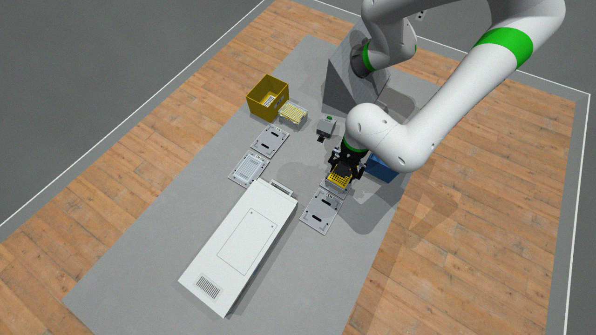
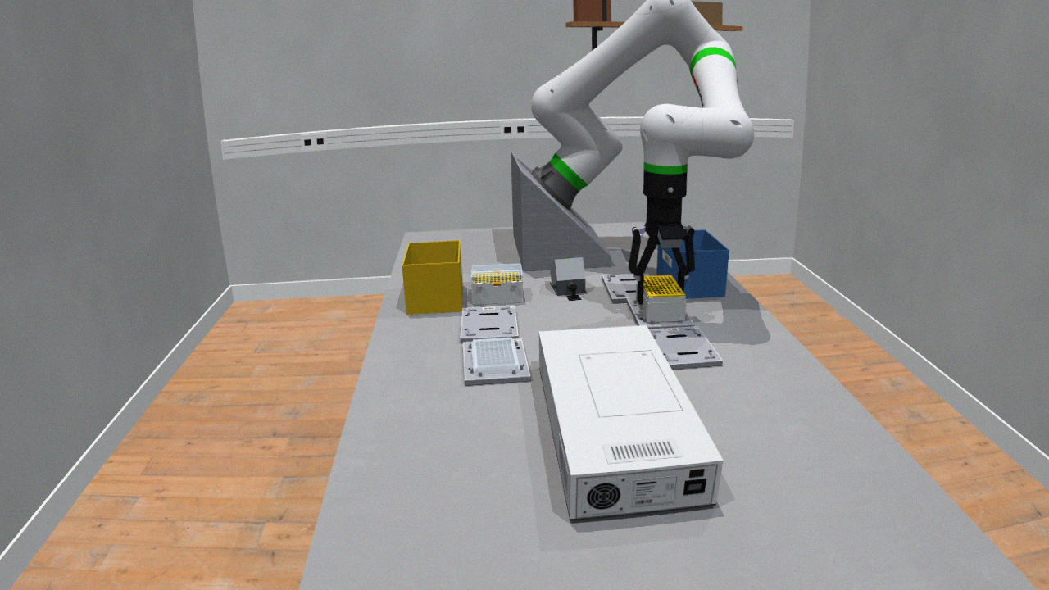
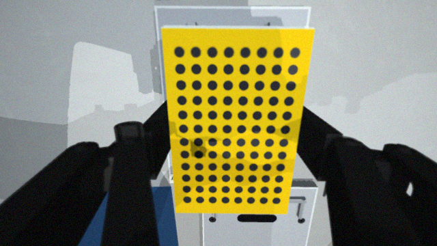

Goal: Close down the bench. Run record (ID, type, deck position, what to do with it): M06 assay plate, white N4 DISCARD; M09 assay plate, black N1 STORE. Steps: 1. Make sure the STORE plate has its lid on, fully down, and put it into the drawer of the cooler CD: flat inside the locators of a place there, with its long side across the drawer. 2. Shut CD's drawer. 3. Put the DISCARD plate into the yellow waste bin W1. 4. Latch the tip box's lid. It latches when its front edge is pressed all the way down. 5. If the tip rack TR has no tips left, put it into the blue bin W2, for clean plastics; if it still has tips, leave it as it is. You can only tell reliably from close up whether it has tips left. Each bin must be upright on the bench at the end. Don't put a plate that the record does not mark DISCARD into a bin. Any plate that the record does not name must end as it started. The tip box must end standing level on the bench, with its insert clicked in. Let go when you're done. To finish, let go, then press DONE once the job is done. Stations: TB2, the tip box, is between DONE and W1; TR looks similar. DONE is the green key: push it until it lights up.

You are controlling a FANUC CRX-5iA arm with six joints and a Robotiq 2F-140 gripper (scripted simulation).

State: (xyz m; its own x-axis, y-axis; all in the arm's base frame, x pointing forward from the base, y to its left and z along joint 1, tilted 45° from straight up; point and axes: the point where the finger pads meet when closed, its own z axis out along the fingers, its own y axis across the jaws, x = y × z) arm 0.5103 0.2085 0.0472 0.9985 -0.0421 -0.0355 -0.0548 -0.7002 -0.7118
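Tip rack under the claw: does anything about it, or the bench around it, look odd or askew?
Nothing stands out. The claw grips the tip rack, every hole dark and empty. The rack sits level, the yellow bin and blue bin stand upright, and nothing looks spilled.

The tip rack (image 3: 235,119) has a yellow top face patterned with a regular grid of dark round holes, over a light grey body. The gripper (image 2: 662,273) is black; the arm (image 1: 458,87) is white with green bands. The bins are yellow (image 1: 266,98) and blue (image 2: 706,264); the counter (image 1: 291,258) is plain grey.
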